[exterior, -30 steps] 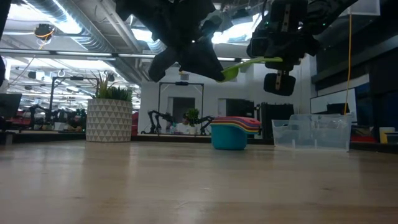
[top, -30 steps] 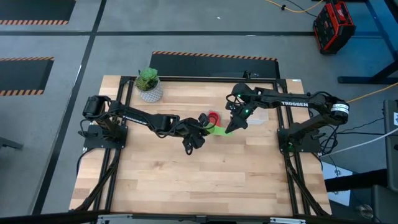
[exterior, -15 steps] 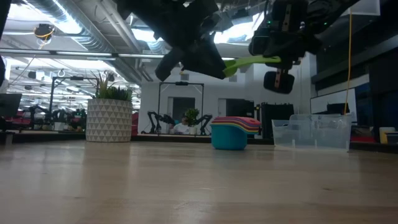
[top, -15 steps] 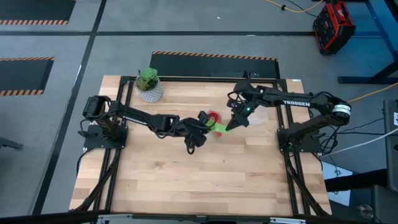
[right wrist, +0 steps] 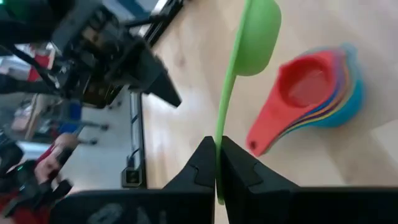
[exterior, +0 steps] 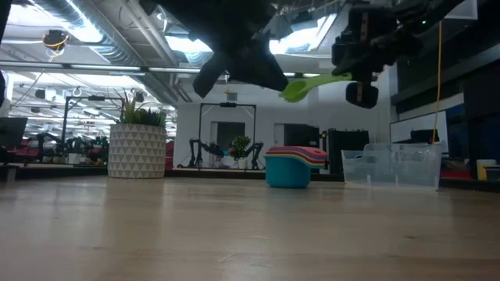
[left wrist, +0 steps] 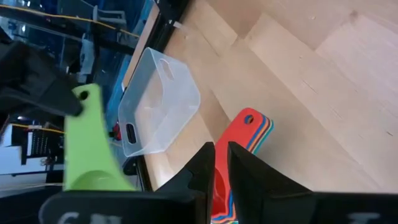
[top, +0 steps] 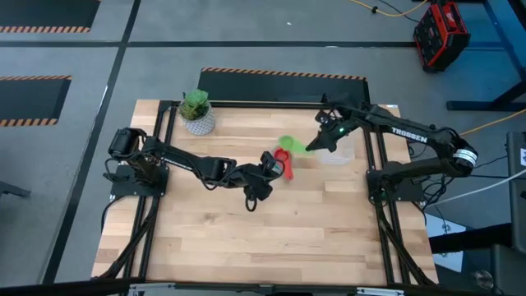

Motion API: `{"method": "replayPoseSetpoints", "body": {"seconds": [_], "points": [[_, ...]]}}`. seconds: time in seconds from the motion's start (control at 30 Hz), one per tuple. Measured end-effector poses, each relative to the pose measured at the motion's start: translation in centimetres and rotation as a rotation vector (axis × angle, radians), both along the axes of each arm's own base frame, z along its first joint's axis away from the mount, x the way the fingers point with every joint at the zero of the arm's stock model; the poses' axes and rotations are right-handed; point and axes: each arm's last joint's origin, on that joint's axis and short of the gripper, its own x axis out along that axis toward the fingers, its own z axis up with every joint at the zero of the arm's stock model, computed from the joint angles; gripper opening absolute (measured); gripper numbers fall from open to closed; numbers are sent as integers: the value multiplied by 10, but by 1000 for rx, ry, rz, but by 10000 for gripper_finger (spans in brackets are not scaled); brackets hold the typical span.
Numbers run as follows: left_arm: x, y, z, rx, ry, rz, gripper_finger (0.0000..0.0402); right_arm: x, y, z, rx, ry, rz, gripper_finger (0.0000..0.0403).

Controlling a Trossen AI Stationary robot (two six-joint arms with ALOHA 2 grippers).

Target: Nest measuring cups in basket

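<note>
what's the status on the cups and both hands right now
Right hand shut on green cup, aloft near basket. Left hand empty, fingers nearly together, above nested stack. Nothing in the way.

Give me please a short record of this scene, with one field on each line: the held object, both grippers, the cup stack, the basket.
held object: green measuring cup, lifted above the table
right gripper: jaws shut on the green cup's handle
left gripper: near the stack, holds nothing
cup stack: red cup on top, standing on the table, outside the basket
basket: clear tub, no cups visible inside
</note>
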Motion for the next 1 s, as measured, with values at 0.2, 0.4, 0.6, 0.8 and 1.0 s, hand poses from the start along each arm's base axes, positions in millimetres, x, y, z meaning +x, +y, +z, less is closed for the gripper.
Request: {"method": "replayPoseSetpoints", "body": {"seconds": [0.2, 0.4, 0.6, 0.8, 1.0], "points": [[-1, -6, 0, -30, -10, 2, 29, -17, -9, 8, -42, 0, -89, 8], [-1, -5, -1, -124, -36, 70, 27, -32, -8, 14, -80, 41, -162, 8], [-9, 0, 3, -100, -42, 212, 27, -48, 9, 22, -136, 120, -209, 8], [-34, 14, 31, -180, -26, 281, 13, -57, 31, 32, -165, 117, -310, 8], [-71, 40, 43, -380, 58, 290, 1, -59, 54, 17, -90, 28, -468, 8]]}}
